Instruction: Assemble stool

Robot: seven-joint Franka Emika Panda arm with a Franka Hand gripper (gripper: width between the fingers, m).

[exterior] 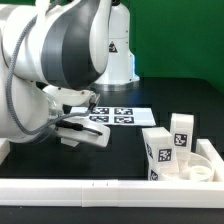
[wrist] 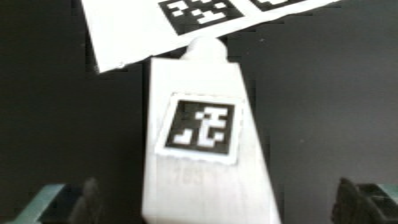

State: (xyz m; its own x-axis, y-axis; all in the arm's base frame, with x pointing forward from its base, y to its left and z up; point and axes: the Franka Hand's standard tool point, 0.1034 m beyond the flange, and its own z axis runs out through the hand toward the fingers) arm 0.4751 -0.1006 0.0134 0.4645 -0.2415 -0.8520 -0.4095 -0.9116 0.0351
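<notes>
A white stool leg [wrist: 201, 130] with a black-and-white tag lies on the black table, its peg end toward the marker board [wrist: 178, 25]. My gripper [wrist: 214, 205] is open, one finger [wrist: 63, 200] on each side of the leg with a gap on both sides. In the exterior view my gripper [exterior: 80, 132] is low over the table at the left, in front of the marker board [exterior: 118, 115]. The round rimmed seat [exterior: 200, 170] lies at the right. Two more legs [exterior: 158, 152] [exterior: 180, 133] stand upright at it.
A long white rail [exterior: 100, 190] runs along the front of the table, and another rail [exterior: 218, 155] borders the seat on the exterior view's right. The robot base [exterior: 118, 50] stands behind the marker board.
</notes>
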